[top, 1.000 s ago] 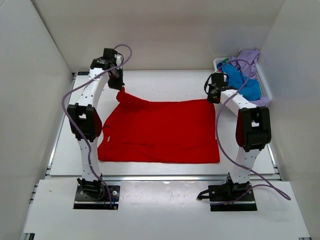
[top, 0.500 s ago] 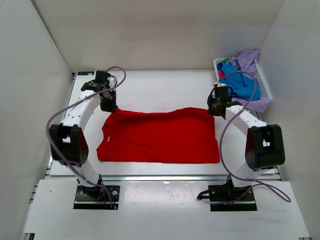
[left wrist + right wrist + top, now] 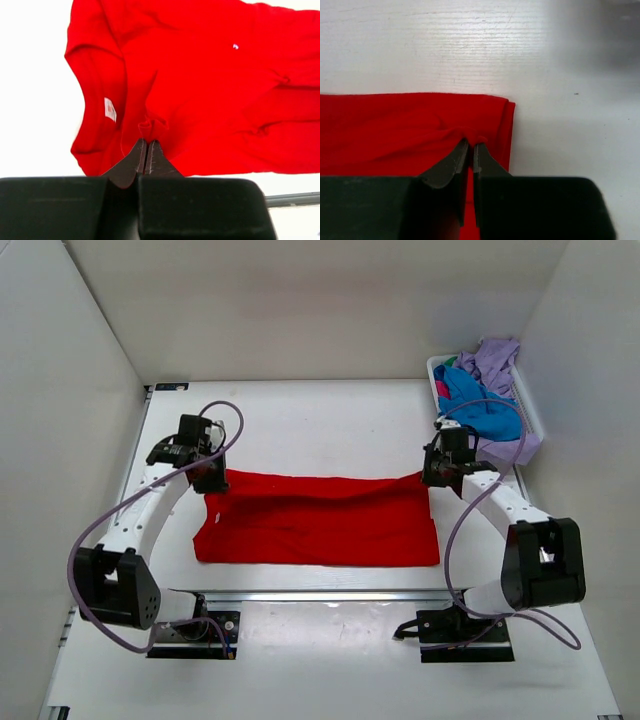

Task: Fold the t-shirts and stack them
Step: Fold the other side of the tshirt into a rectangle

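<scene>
The flat white table (image 3: pixel 320 430) carries the bright red soft cloth t-shirt (image 3: pixel 320 530). It lies mid-table as a wide band, with its far edge doubled over toward the near side. Only the overhead view shows the white slatted plastic basket (image 3: pixel 530 412) at the far right corner, heaped with a crumpled blue shirt (image 3: pixel 482 405) and a lavender shirt (image 3: pixel 497 358).

The left gripper (image 3: pixel 146 142) has its dark fingers pressed together on a small pucker of red cloth near the collar. Its wrist view clearly shows the white neck label (image 3: pixel 110 109). The right gripper (image 3: pixel 472 143) likewise pinches a raised wrinkle beside the shirt's layered, rounded right edge, over finely grained tabletop.

A second ago both arms held the far edge higher and farther back, so the red band is now shallower.
</scene>
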You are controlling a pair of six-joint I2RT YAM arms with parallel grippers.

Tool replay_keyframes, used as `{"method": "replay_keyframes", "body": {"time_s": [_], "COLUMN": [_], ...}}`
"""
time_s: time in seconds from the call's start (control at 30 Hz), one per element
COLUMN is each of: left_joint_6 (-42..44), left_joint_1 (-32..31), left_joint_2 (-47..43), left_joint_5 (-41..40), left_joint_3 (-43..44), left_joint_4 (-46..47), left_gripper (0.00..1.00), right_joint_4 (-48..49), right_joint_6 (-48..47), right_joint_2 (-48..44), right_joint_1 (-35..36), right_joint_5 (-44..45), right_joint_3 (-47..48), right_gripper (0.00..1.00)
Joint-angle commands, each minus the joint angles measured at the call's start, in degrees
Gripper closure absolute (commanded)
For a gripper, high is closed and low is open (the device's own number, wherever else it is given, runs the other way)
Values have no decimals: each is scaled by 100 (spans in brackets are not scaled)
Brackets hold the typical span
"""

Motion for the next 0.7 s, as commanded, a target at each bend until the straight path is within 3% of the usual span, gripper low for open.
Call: {"method": "replay_keyframes", "body": {"time_s": [0.0,0.67], "left_joint_6": [-36,-308], "left_joint_1": [14,-117], "left_joint_2": [-460,-1401], "left_joint_5": [105,246], "left_joint_3": [-245,-1099], "left_joint_4": [35,-149], "left_gripper": [100,100], "right_joint_4": [156,-11], "right_joint_6": [18,299], "right_joint_2": [-390,-944], "right_joint_1": [-79,35], "right_joint_5": [-309,-459], "right_joint_3": [-147,-983], "right_gripper": [100,100]}}
